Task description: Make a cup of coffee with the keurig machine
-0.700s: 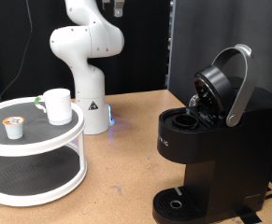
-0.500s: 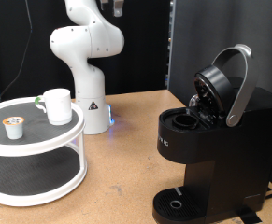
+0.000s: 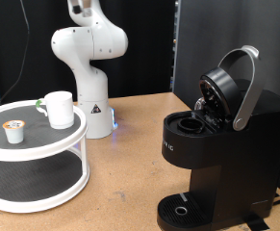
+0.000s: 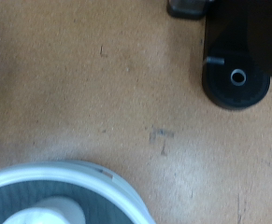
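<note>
The arm [image 3: 91, 43] rises from its white base at the back of the wooden table [image 3: 130, 144], its upper links running out of the exterior view's top — the gripper itself just shows at that view's top edge, its jaws released.

The cup [image 3: 60, 109] stands upright on the top tier of a round, white two-tier stand [image 3: 34, 144] at the exterior view's left, near the stand's far rim, its handle turned toward the exterior view's left. A pod [image 3: 16, 131] with an orange-marked lid sits on the same tier, near the cup but apart from it and closer to the front edge.

The keurig [image 3: 212, 154] fills the exterior view's right, well apart from the stand. Its lid [image 3: 226, 87] is tipped up and back, the grey handle arching above, and the brew chamber [image 3: 190, 123] lies open. The round drip base [image 3: 183, 209] at its foot carries no cup.

A broad strip of bare tabletop runs between the stand's edge and the machine.

From the wrist camera, looking down from height, the drip base [image 4: 236, 79] sits at one corner and the stand's rim [image 4: 70, 177] curves along the opposite edge — plain wood between them.
</note>
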Controlling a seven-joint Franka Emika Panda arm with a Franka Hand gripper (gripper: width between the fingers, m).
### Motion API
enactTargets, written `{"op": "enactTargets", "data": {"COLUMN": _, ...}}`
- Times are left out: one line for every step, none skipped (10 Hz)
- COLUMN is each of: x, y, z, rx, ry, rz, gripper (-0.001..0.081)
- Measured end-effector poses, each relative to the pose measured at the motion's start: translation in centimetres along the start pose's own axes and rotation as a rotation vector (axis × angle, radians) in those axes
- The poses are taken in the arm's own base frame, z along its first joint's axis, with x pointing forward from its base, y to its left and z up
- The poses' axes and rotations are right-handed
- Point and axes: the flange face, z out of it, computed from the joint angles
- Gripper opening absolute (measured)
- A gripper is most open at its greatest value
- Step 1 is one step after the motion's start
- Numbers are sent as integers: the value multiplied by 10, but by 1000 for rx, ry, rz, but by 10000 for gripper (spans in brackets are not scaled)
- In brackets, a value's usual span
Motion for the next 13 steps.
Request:
{"op": "enactTargets", "data": {"x": -7, "y": 4, "z": -2, "rx": 1, "ry": 6, "rz": 6, "gripper": 798}}
{"op": "enactTargets", "data": {"x": -6, "y": 3, "z": -1, "rx": 2, "ry": 3, "rz": 4, "gripper": 798}}
{"op": "enactTargets", "data": {"x": -7, "y": 4, "z": 1, "rx": -7, "ry": -22, "rz": 0, "gripper": 798}}
{"op": "enactTargets", "data": {"x": -11, "y": 6, "z": 5, "rx": -21, "ry": -68, "rz": -1, "gripper": 798}}
{"op": "enactTargets", "data": {"x": -19, "y": 11, "z": 11, "rx": -28, "ry": -124, "rz": 8, "gripper": 798}}
{"op": "enactTargets", "data": {"x": -30, "y": 20, "z": 15, "rx": -35, "ry": -178, "rz": 23, "gripper": 798}}
{"op": "enactTargets", "data": {"x": -43, "y": 29, "z": 19, "rx": -35, "ry": -213, "rz": 34, "gripper": 798}}
{"op": "enactTargets", "data": {"x": -49, "y": 36, "z": 21, "rx": -29, "ry": -223, "rz": 38, "gripper": 798}}
{"op": "enactTargets", "data": {"x": -48, "y": 35, "z": 21, "rx": -29, "ry": -224, "rz": 37, "gripper": 798}}
{"op": "enactTargets", "data": {"x": -48, "y": 35, "z": 22, "rx": -33, "ry": -221, "rz": 35, "gripper": 798}}
{"op": "enactTargets", "data": {"x": -49, "y": 37, "z": 21, "rx": -47, "ry": -213, "rz": 26, "gripper": 798}}
{"op": "enactTargets", "data": {"x": -53, "y": 41, "z": 22, "rx": -70, "ry": -204, "rz": 20, "gripper": 798}}
{"op": "enactTargets", "data": {"x": -59, "y": 47, "z": 23, "rx": -96, "ry": -193, "rz": 19, "gripper": 798}}
